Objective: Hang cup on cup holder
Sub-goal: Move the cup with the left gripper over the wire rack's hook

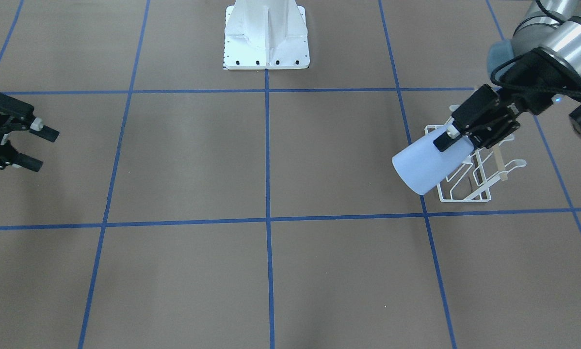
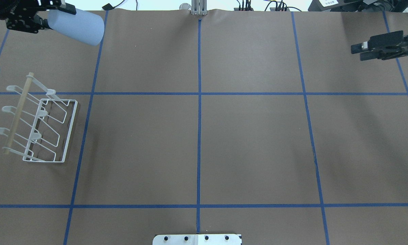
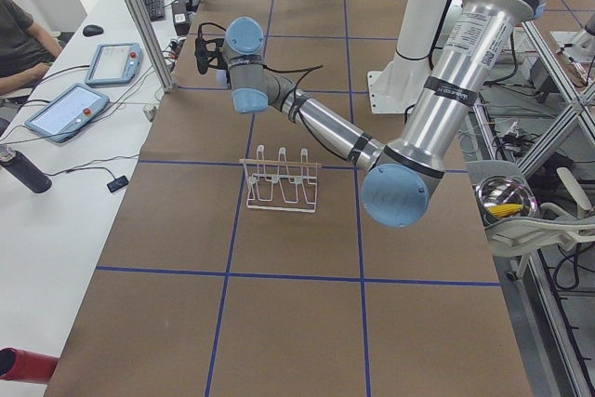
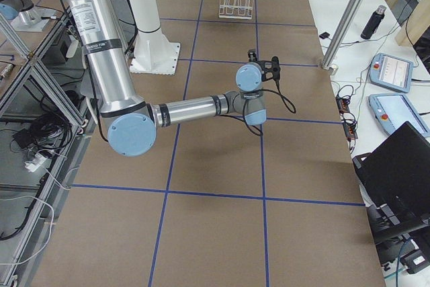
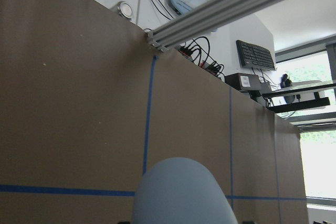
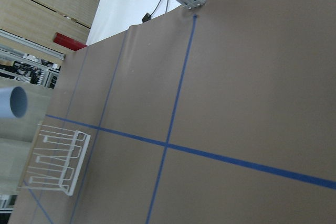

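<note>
Two grippers: left gripper pinches the cup by its narrow end; right gripper hangs at the table's right side, fingers spread, holding nothing.
Cup: light blue, held in the air over the left end, tilted almost sideways, open rim facing the table's middle.
Cup holder: white wire rack standing on the brown table at its left end, wooden rod along the outer side; cup apart from its prongs.

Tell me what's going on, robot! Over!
Left gripper shut on the cup, held aloft, tipped sideways. Right gripper open, empty. Cup holder bare, no cup hung yet. Nothing seen blocking.
</note>
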Motion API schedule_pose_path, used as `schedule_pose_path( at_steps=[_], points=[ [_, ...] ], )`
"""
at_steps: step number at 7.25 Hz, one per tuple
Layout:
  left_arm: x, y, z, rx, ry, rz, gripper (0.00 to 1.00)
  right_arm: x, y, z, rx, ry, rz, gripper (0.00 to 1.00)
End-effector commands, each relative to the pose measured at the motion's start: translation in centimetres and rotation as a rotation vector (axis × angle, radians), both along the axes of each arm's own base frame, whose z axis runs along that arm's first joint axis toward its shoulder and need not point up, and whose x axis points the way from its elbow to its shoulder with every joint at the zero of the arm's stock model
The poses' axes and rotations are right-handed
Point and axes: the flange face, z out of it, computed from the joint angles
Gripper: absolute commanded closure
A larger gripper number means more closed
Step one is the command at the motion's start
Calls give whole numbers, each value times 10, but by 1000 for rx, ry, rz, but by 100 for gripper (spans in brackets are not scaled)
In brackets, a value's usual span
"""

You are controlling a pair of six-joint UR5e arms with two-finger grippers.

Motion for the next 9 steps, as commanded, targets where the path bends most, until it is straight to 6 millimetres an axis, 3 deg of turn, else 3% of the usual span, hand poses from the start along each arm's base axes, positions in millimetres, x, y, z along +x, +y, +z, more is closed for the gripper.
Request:
schedule_pose_path(
  at_steps=[1, 3, 5, 7, 8, 9],
  points=[
    [-18, 6, 27, 62, -189, 18, 100, 46, 10, 71, 74, 184, 39, 1],
    [-30, -9, 44, 130, -409, -26, 100, 54, -7, 85, 81, 305, 126, 0],
    [-40, -3, 40, 135, -635, -15, 100, 77, -19, 102, 41, 421, 142, 0],
    [-38, 15, 36, 24, -673, 52, 100, 79, -26, 125, -40, 527, 83, 0],
    [-21, 24, 35, 0, -665, 106, 100, 82, -28, 133, -43, 594, 3, 0],
    [-17, 26, 34, -12, -649, 121, 100, 83, -29, 118, -60, 674, -70, 0]
  ],
)
